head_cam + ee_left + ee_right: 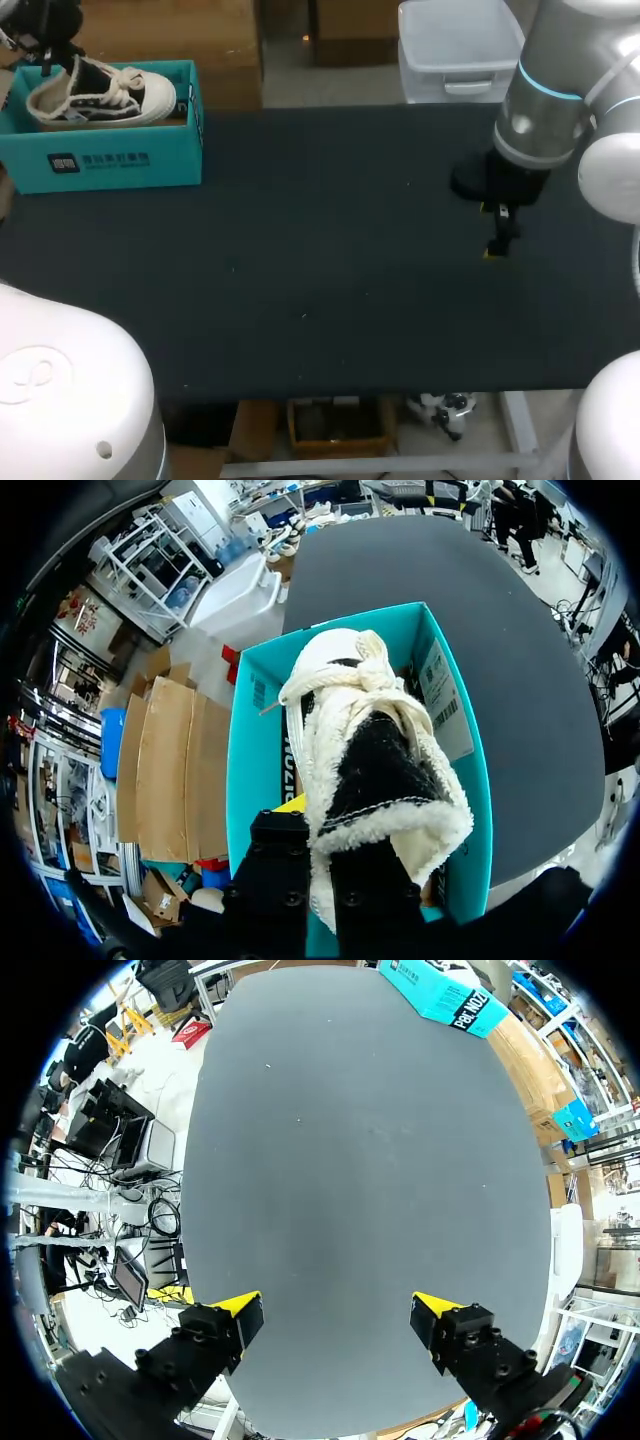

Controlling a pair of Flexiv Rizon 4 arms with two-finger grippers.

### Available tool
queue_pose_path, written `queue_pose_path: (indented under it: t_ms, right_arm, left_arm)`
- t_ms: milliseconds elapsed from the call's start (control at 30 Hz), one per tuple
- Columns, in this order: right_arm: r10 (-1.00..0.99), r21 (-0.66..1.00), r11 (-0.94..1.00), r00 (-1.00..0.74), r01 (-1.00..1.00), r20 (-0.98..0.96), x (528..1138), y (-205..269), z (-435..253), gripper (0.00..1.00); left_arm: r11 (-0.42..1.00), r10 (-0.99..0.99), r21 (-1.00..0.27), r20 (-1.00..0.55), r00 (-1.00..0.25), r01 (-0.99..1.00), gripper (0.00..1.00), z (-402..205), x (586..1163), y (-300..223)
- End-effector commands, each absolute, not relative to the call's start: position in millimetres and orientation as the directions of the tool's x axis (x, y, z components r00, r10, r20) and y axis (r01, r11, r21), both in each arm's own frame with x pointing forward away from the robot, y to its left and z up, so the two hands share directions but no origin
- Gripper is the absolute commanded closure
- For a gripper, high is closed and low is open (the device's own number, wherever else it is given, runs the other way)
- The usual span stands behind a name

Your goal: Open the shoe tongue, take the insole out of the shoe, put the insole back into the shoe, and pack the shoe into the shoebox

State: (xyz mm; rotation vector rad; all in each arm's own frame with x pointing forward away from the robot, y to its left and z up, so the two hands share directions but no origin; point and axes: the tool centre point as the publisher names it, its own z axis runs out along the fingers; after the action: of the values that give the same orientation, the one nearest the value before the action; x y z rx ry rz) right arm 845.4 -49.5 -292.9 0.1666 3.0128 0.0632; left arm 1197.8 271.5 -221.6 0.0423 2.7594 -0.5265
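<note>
Fingers of the right gripper are standing wide apart at three o'clock; on the left gripper I cannot tell. At ten o'clock the shoebox is holding the shoe, seemingly light and soft, likely gripping best by its stiffer heel.

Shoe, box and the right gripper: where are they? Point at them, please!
shoe (103, 96): head view, on its laced middle.
box (120, 165): head view, on its front wall.
right gripper (336, 1312): right wrist view, midway between its open yellow tips.
</note>
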Motion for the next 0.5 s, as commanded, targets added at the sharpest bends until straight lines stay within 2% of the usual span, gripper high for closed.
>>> queue_pose_path:
  t_ms: [33,67,133,500]
  right_arm:
    - [0.111,0.049,0.993,-0.986,0.106,-0.121,844.6,-50.1,-292.4,0.0]
    - [0.111,0.049,0.993,-0.986,0.106,-0.121,844.6,-50.1,-292.4,0.0]
    - [0.111,0.049,0.993,-0.986,0.106,-0.121,844.6,-50.1,-292.4,0.0]
    - [0.111,0.049,0.993,-0.986,0.106,-0.121,844.6,-50.1,-292.4,0.0]
  left_arm:
    - [0.931,-0.025,-0.355,-0.289,-0.957,0.083,0.56,-230.9,1209.0,269.9]
    - [0.934,-0.027,-0.348,-0.28,-0.959,0.076,0.41,-233.2,1209.6,268.7]
    - [0.935,-0.029,-0.346,-0.277,-0.96,0.072,0.0,-234.8,1211.2,267.2]
    - [0.942,-0.022,-0.329,-0.277,-0.961,0.073,0.0,-221.7,1195.7,261.2]
